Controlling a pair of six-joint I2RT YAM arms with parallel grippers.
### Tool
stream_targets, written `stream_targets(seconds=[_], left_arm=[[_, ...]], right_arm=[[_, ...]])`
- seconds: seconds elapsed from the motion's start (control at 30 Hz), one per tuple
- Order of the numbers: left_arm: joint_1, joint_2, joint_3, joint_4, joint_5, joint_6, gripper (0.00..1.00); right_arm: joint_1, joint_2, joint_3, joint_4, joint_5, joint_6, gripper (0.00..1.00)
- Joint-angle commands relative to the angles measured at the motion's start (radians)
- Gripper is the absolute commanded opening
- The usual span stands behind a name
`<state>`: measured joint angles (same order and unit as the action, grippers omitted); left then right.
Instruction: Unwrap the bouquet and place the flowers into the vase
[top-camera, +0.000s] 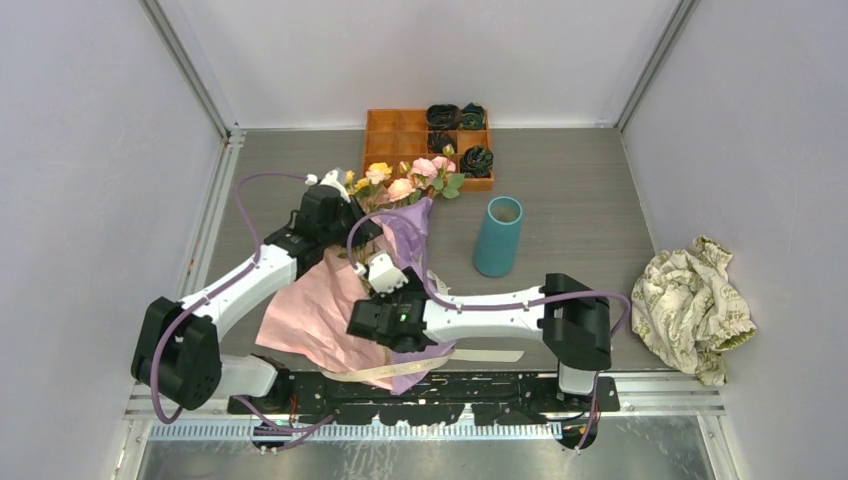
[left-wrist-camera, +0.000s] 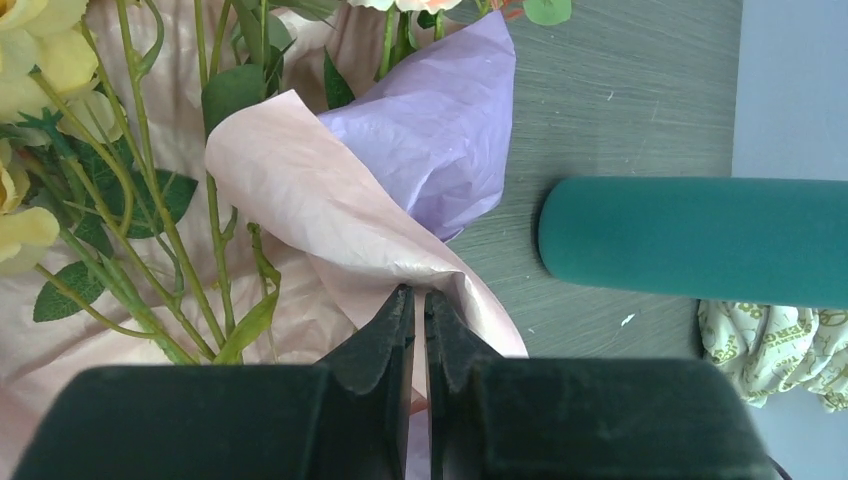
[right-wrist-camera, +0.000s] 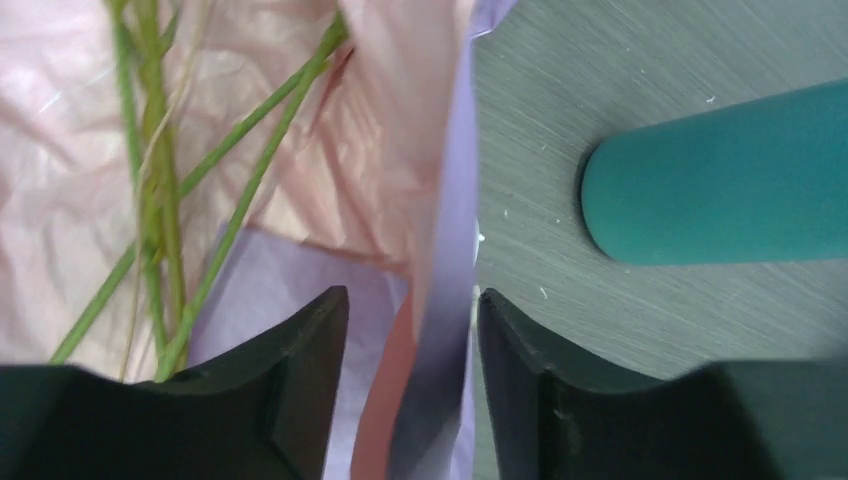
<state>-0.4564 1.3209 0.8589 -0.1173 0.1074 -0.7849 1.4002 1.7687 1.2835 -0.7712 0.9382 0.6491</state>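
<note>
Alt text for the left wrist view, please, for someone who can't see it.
The left gripper is pinched shut on a fold of the wrapping paper, pink inside and purple outside. Green-stemmed flowers lie on the opened paper at left; the teal vase stands apart on the grey table at right.

vase (left-wrist-camera: 690, 235): mouth cut off at the 3 o'clock edge in both wrist views.
flowers (left-wrist-camera: 30, 60): heads cropped at 9 and 12 o'clock in the left wrist view.
paper (left-wrist-camera: 300, 190): its edge vanishes between the left tool (left-wrist-camera: 420, 295) fingers.
tray (top-camera: 385, 125) contents: dark coiled bundles in the top external view.
</note>
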Motion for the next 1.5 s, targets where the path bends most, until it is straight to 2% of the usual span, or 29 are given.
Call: stream_targets(seconds=[0.0, 0.03, 0.07, 0.1, 0.27, 0.4, 0.5, 0.57, 0.6, 0.7, 0.8, 0.97, 1.13, 1.33, 1.47], left_arm=[[-0.003, -0.023, 0.013, 0.047, 0.021, 0.03, 0.1], [-0.004, -0.036, 0.015, 0.034, 0.005, 0.037, 0.09], [-0.004, -0.055, 0.016, 0.01, -0.016, 0.044, 0.09], [-0.003, -0.079, 0.016, -0.025, -0.043, 0.049, 0.09], [-0.003, -0.234, -0.011, -0.166, -0.234, 0.042, 0.1], [-0.005, -0.352, -0.067, -0.215, -0.268, 0.025, 0.1], [-0.004, -0.39, -0.109, -0.224, -0.27, 0.004, 0.1], [-0.004, -0.388, -0.143, -0.211, -0.258, -0.018, 0.1], [-0.004, -0.378, -0.159, -0.197, -0.246, -0.027, 0.1], [-0.004, -0.327, -0.189, -0.133, -0.192, -0.059, 0.1], [-0.018, -0.26, -0.183, -0.071, -0.126, -0.072, 0.1], [-0.104, -0.151, -0.158, 0.068, -0.084, -0.083, 0.1], [-0.165, 0.022, -0.061, 0.157, -0.072, -0.088, 0.1], [-0.177, 0.238, 0.081, 0.272, 0.005, -0.106, 0.1], [-0.191, 0.407, 0.224, 0.324, 0.067, -0.131, 0.1]], right_arm=[[-0.077, 0.012, 0.05, 0.059, 0.053, -0.062, 0.38], [-0.091, 0.012, 0.046, 0.055, 0.058, -0.062, 0.24], [-0.104, 0.008, 0.042, 0.049, 0.067, -0.057, 0.16], [-0.112, 0.001, 0.033, 0.044, 0.078, -0.054, 0.15], [-0.185, -0.051, -0.025, -0.039, 0.109, 0.032, 0.19], [-0.229, -0.083, -0.075, -0.124, 0.129, 0.113, 0.25], [-0.247, -0.097, -0.091, -0.178, 0.143, 0.169, 0.26], [-0.254, -0.097, -0.093, -0.222, 0.154, 0.217, 0.31], [-0.256, -0.098, -0.093, -0.242, 0.156, 0.241, 0.37], [-0.259, -0.092, -0.095, -0.274, 0.153, 0.28, 0.45], [-0.259, -0.099, -0.096, -0.271, 0.141, 0.285, 0.46], [-0.26, -0.156, -0.099, -0.228, 0.121, 0.253, 0.46], [-0.26, -0.239, -0.126, -0.182, 0.073, 0.226, 0.46], [-0.242, -0.468, -0.208, -0.153, 0.032, 0.22, 0.49], [-0.233, -0.689, -0.27, -0.1, -0.017, 0.18, 0.58]])
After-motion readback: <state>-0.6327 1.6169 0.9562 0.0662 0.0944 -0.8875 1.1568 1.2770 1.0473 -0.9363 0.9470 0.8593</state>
